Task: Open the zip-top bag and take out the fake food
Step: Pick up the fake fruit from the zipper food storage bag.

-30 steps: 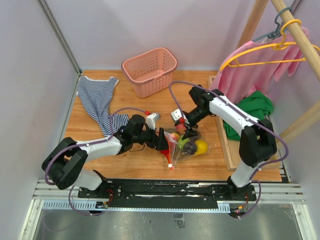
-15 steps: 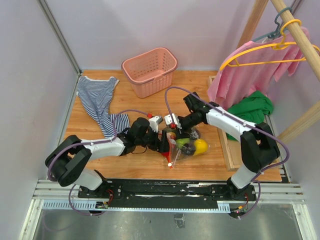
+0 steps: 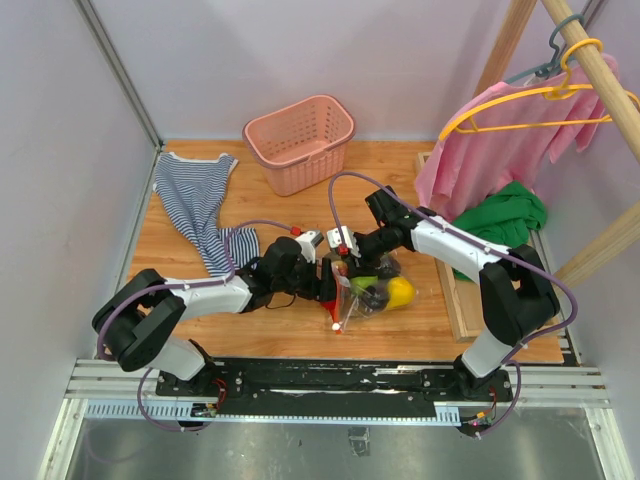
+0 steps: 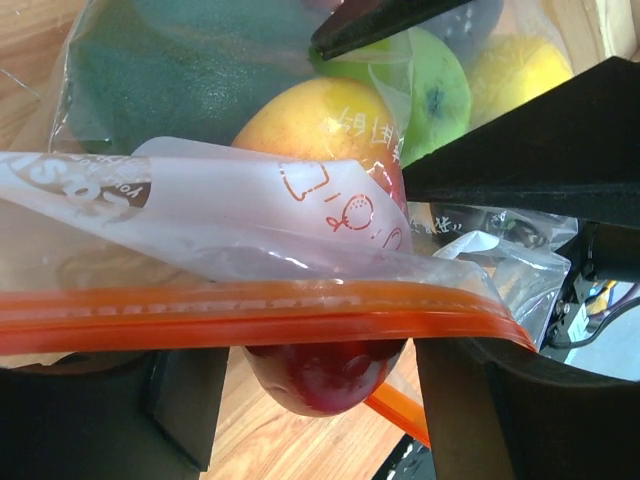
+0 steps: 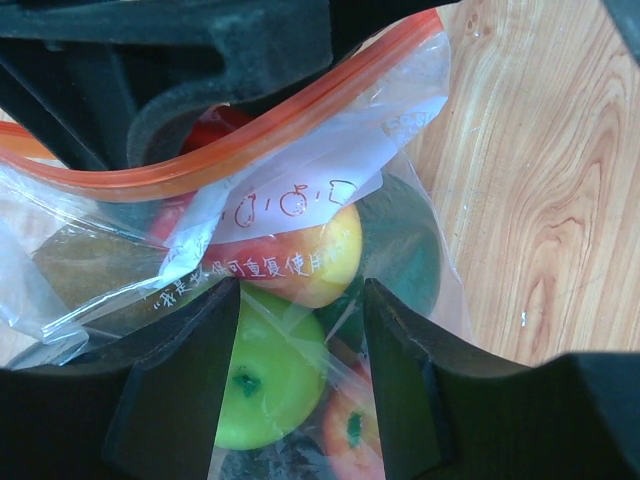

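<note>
The clear crinkly zip-top bag [image 3: 352,303] lies on the wooden table [image 3: 190,262] in front of the two arm bases, with its orange zip strip [image 4: 250,315] turned toward the left arm. Most of the fake food is inside: a light green round fruit [image 5: 255,385], a yellow-orange one [image 4: 320,125] under the printed label, a dark green piece [image 4: 170,70], and a plain yellow one [image 3: 401,292] at the far right end. In the left wrist view a red apple [image 4: 320,375] shows below the strip, next to a second stretch of orange, so the mouth looks partly parted.

The left gripper [image 3: 326,287] is at the strip with its fingers spread and the band lying across them. I cannot tell whether one finger is hooked inside the lip. The right gripper [image 3: 352,262] also has its fingers apart, straddling the plastic over the light green fruit.

A second ago the right gripper was already over the mouth of the bag. It has since moved lower, and the left arm has pushed in a little. The bag has hardly moved. Both grippers are now at the opening, and the left one has hold of the red apple, which is partly out.

A pink slotted basket [image 3: 300,140] and a striped shirt [image 3: 195,200] lie well apart from the bag.
</note>
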